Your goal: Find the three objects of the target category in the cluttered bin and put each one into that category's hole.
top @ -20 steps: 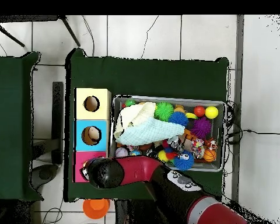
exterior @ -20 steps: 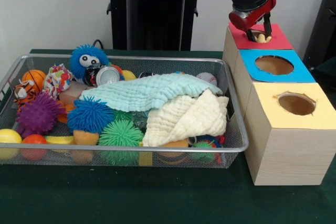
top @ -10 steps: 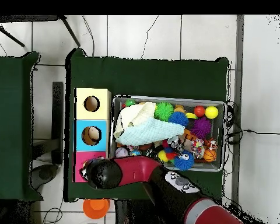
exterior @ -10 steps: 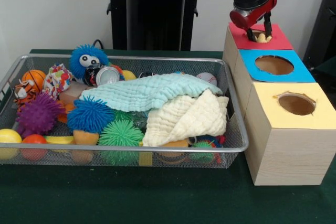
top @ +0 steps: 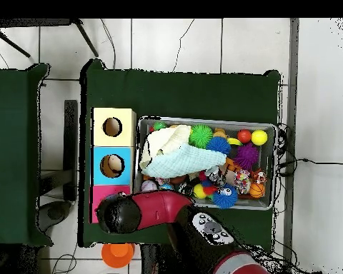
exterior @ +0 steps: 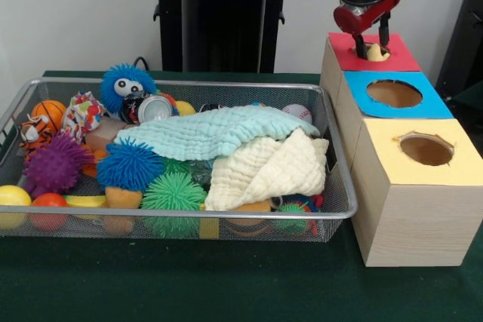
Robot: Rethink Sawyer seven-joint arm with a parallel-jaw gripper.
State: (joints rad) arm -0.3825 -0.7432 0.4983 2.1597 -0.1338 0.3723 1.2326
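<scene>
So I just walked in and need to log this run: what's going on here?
The red and black arm's gripper hangs open over the red-topped wooden box, just above a pale yellowish object sitting in its hole. The wire mesh bin beside the boxes is full of spiky balls, toys and two cloths.

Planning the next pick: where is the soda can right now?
Front view: the soda can lies toward the bin's back, beside the blue googly-eyed puffer ball, left of the mint cloth.
</scene>
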